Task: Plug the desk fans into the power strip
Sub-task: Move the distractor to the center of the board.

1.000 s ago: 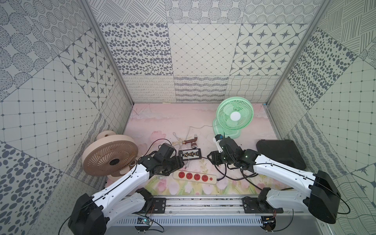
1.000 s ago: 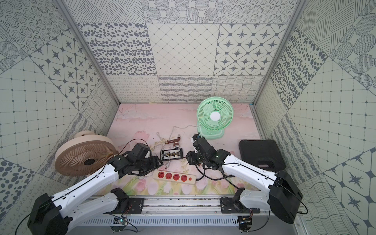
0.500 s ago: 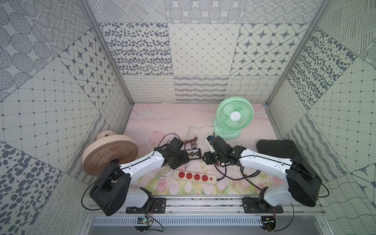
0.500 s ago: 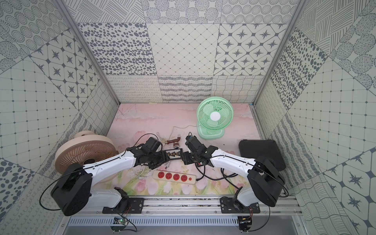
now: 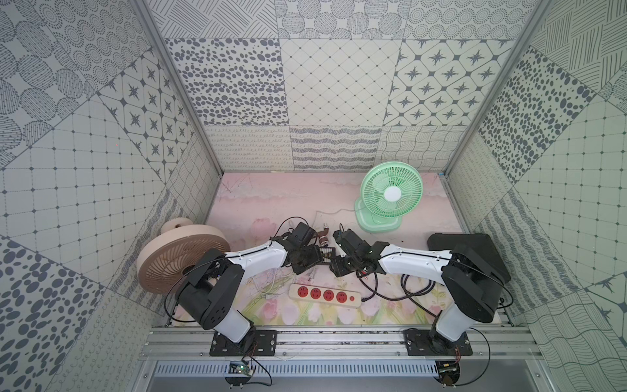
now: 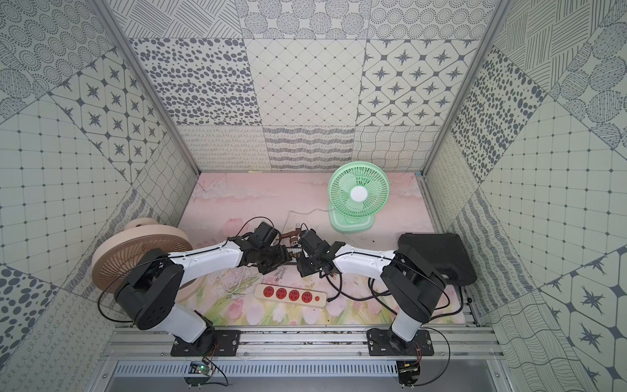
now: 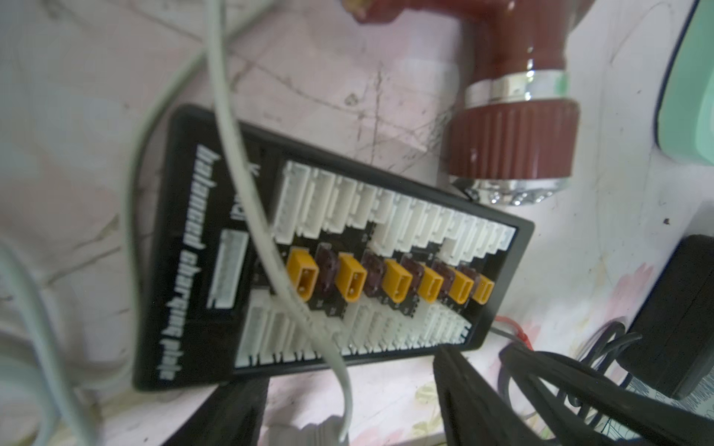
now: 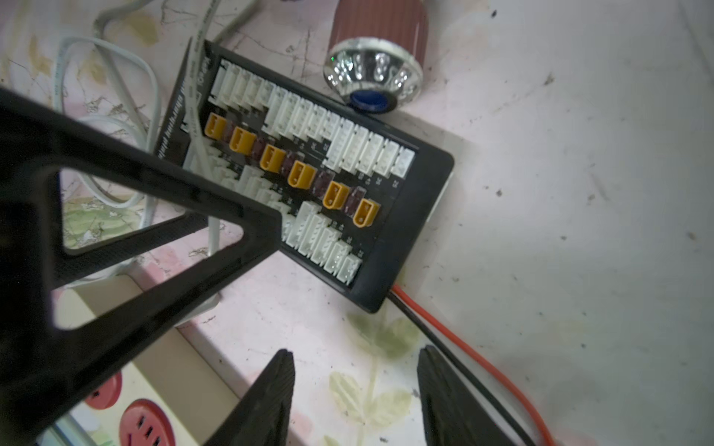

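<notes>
Sockets all empty on the power strip (image 5: 324, 294), which lies at the front of the worktop, so nothing is plugged in yet. The green fan (image 5: 391, 194) stands at the back, its white cord (image 7: 247, 173) trailing to the plug (image 7: 309, 432) near the strip. My left end effector (image 7: 349, 382) hangs over that plug, jaws wide, gripping nothing I can see. My right end effector (image 8: 357, 353) is parted over bare worktop, empty. Pick-up and insertion are both left to do.

White lettering along the short end of the black connector board (image 7: 386, 247) reads "balanced charging plate"; a shorter mark beside it, crossed by the white cable (image 7: 236, 154), is unreadable.
</notes>
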